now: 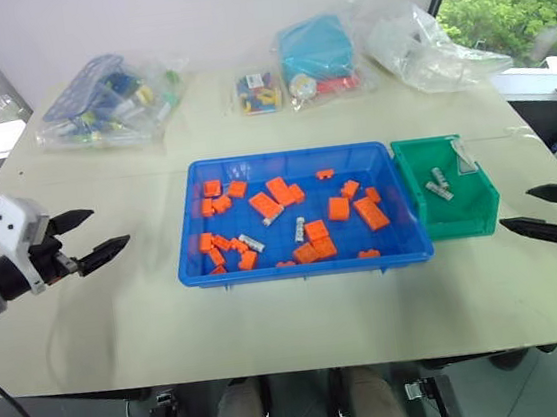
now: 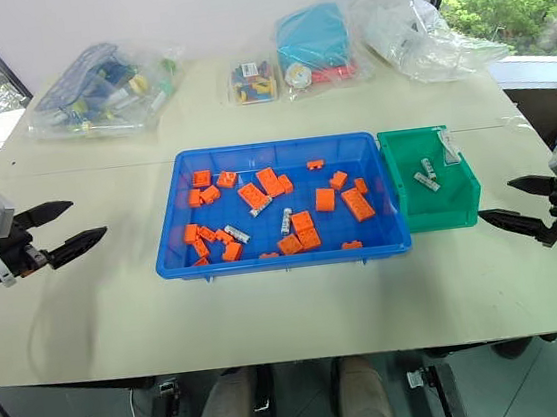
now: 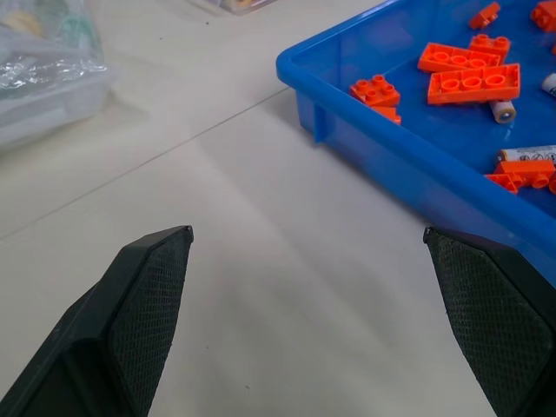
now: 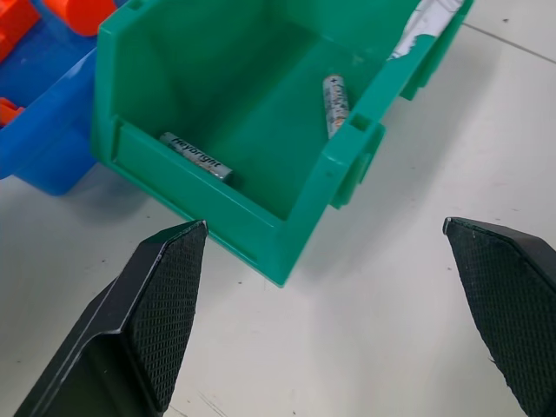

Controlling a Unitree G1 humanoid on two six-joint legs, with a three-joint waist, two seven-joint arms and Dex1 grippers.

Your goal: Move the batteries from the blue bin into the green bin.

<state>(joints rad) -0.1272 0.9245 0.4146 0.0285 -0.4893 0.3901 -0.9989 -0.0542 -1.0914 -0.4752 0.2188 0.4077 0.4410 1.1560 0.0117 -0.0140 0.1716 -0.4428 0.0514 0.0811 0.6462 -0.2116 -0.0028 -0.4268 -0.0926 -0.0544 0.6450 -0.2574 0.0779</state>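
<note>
Pale tabletop [image 1: 271, 315]; window and foliage beyond its far right corner. Blue bin [image 1: 305, 263] mid-tabletop, holding orange bricks [image 1: 368, 212] and apparently three batteries [image 1: 299, 229]. Green bin [image 1: 451, 221] touches its right side, two batteries inside. Left pincer [image 1: 96, 237] and right pincer [image 2: 509, 200] hover near opposite side edges, both spread, empty.

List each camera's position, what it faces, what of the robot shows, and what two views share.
Left eye: on the head, looking down at the table; both open end effectors, left and right.
Right eye: beside it, same scene.
Left wrist: along its own fingers toward the blue bin corner.
Right wrist: along its own fingers into the green bin, where two batteries lie.
Shared: both wrist views catch the blue bin and orange bricks.
</note>
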